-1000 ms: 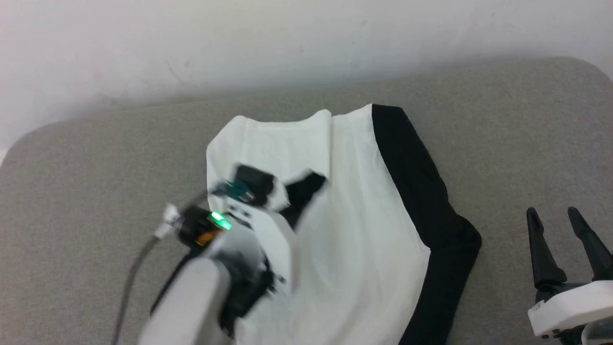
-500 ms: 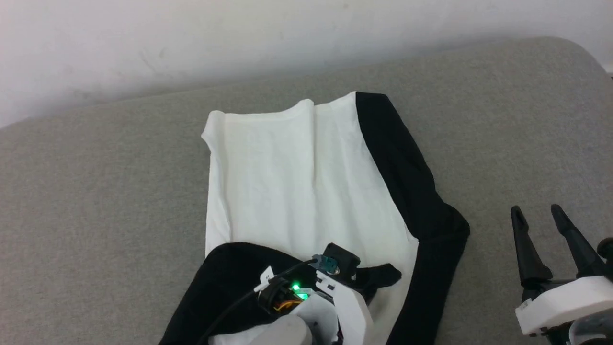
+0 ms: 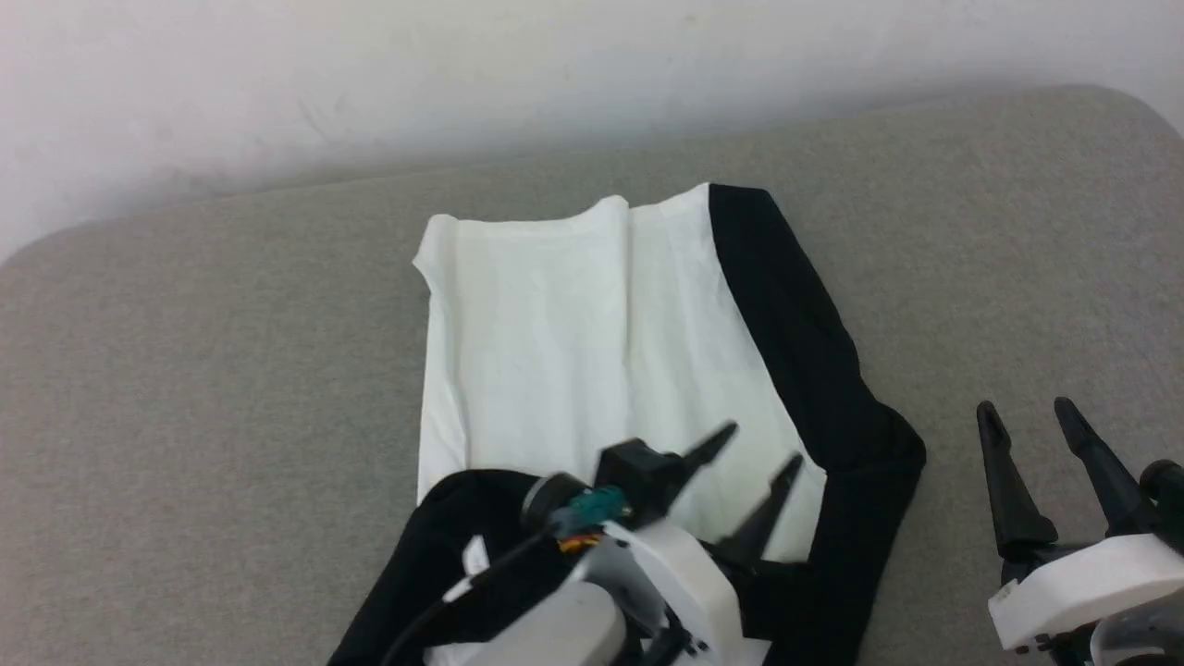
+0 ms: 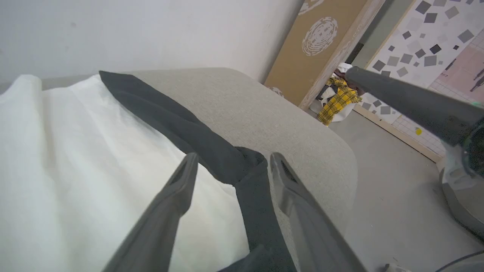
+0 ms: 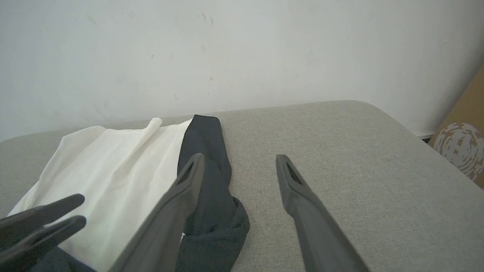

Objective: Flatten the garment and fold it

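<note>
Left tool [image 3: 763,444] has sprung wide like the right tool [image 3: 1025,407], its wrist [image 3: 671,578] hiding part of the garment [image 3: 573,333].

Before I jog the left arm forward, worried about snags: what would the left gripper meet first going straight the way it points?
Most likely the wall behind the cushion: the left gripper with open jaws points almost level, above the garment. Depth is unclear.

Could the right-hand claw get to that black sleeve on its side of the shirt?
Probably yes. The right gripper stands open beside the black sleeve, with bare grey cushion between them.
</note>
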Robot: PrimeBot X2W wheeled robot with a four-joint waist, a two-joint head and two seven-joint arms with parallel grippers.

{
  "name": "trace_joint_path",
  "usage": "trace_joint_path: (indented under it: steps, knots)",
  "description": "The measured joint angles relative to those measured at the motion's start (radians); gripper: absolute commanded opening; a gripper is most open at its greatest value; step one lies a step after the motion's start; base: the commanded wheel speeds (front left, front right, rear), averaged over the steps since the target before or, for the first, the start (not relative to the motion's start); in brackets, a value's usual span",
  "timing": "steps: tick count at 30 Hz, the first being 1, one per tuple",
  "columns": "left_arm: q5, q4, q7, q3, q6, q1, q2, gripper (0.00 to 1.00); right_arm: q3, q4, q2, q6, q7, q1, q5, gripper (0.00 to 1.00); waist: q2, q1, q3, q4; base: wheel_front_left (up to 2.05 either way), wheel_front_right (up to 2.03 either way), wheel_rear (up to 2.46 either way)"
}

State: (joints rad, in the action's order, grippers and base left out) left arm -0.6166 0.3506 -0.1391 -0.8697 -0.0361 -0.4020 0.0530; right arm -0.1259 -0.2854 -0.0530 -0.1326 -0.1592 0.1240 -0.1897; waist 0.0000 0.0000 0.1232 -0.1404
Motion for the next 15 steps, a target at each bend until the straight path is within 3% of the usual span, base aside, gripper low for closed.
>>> trace_joint_path:
  steps: [6,15]
  knots:
    - [0.007,-0.097,-0.107,0.151,-0.086,0.026,0.063,1.0,0.006,-0.014,0.0,0.0,-0.016,0.014,0.01,1.0,0.0,0.0,-0.035,0.042,0.0,0.0,0.0]
    - [0.082,-0.246,-0.118,0.43,-0.194,0.162,0.169,1.0,0.024,-0.027,0.0,0.0,-0.025,0.023,0.018,1.0,0.0,-0.0001,-0.055,0.088,0.0,0.0,0.0]
